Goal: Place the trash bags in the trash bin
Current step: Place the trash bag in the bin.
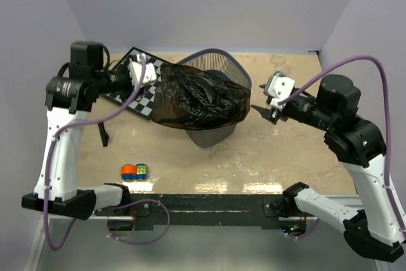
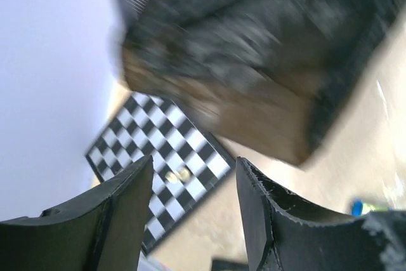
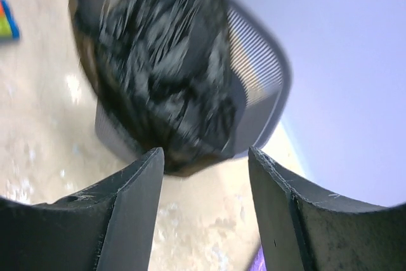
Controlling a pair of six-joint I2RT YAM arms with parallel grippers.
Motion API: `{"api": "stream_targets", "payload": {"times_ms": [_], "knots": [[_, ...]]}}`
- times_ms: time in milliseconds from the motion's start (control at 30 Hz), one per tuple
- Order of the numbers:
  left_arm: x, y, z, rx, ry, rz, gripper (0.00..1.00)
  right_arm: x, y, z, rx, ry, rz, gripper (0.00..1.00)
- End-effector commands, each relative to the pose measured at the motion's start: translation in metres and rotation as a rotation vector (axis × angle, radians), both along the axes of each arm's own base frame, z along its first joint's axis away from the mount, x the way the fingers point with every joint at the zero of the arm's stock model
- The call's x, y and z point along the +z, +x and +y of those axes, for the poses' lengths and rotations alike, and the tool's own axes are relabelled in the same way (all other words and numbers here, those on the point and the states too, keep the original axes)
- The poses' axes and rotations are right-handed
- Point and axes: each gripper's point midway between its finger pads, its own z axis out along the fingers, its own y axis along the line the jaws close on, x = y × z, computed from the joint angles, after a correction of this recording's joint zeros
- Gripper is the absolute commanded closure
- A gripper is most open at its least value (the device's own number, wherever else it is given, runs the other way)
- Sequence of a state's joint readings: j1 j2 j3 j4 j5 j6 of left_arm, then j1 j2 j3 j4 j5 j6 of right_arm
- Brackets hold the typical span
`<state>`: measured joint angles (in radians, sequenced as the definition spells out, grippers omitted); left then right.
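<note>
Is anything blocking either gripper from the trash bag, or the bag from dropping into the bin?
Nothing visible. The trash bag lies over the trash bin at its rim. The left gripper and right gripper stand open on either side, with only air between.

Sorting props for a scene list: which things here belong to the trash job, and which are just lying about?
Job: bag, bin.
Lying about: chessboard, small coloured toy.

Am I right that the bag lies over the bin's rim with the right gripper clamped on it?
Not quite: the right gripper is open and off the bag, as the right wrist view shows; the bag does lie over the bin.
</note>
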<state>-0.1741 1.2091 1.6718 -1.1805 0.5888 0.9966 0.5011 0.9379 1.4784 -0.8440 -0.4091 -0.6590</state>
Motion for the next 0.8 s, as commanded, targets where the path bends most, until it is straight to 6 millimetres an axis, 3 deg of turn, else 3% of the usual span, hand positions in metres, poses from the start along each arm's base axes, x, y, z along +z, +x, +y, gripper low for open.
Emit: {"api": "stream_targets", "payload": {"times_ms": [0,133,267,433,767], "knots": [[0.024,0.023,-0.024,0.047,-0.238,0.179,0.35,0.014,0.039,0.028,-0.052,0.118,0.141,0.41],[0.035,0.074,-0.032,0.136,-0.381,0.095,0.27,0.017,0.087,0.063,-0.031,0.134,0.223,0.44],[0.023,0.105,-0.035,0.146,-0.384,0.108,0.27,0.004,0.117,0.081,-0.025,0.077,0.312,0.44],[0.023,0.123,-0.037,0.151,-0.412,0.099,0.28,-0.022,0.128,0.074,-0.089,-0.001,0.393,0.46],[0.009,0.13,-0.04,0.113,-0.435,0.157,0.31,-0.058,0.119,0.061,-0.131,-0.098,0.495,0.47]]}}
